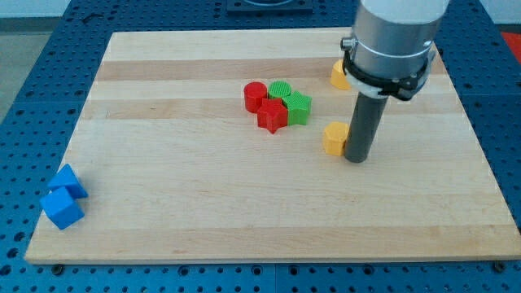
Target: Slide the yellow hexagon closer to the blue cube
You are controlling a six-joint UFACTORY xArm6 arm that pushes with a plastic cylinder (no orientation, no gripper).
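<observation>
Board [244, 203]: a pale wooden top laid on a blue perforated bench [24, 49]; most of the view is filled by it.

Arm [395, 37]: a grey cylinder with a black collar is seen entering from the view's top right. A straight dark rod [362, 122] is carried below it.

My tip [356, 159]: set on the board right of centre, touching or just beside the right face of the yellow hexagon. No jaws are fitted, so nothing is spread, pressed together or pinched.

Yellow hexagon [333, 138]: found right of centre, directly at the view's left of my tip, well apart from the blue blocks.

Second yellow block [339, 75]: placed near the top right, partly hidden behind the arm; its shape cannot be told.

Blue cube [62, 208]: located at the bottom-left corner of the board.

Second blue block [69, 181]: set touching the cube, just above it.

Centre cluster, packed together above the middle: red cylinder [255, 95], red star [273, 115], green cylinder [280, 90], green star [299, 107].
</observation>
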